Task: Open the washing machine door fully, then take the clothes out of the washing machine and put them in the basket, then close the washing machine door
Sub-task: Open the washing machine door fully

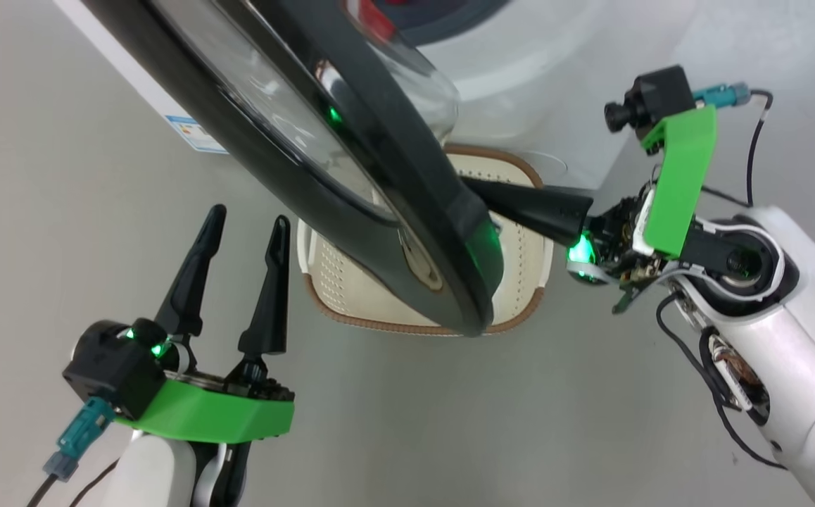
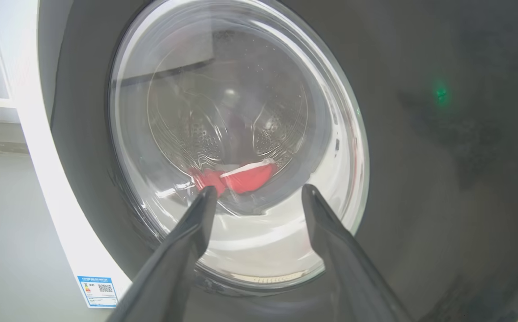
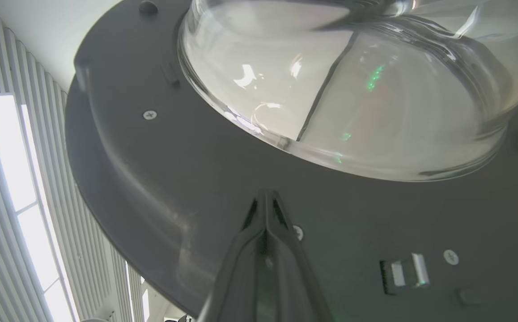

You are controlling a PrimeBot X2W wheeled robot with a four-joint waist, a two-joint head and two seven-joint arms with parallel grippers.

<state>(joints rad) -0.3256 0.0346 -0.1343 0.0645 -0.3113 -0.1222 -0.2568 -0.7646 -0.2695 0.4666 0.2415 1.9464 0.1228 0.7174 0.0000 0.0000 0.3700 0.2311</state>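
The door (image 1: 393, 141) is part open, right fingers (image 3: 265, 232) together against its inner side, left fingers (image 1: 193, 274) apart; clothes (image 2: 245, 176) lie inside, basket (image 1: 520, 176) looks empty.

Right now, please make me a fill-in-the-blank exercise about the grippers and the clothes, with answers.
1. The left gripper is ____ and holds nothing.
2. The right gripper is ____, its fingers at the inner side of the washing machine door.
3. Behind the door's glass, the clothes are ____ with white trim.
Answers: open; shut; red.
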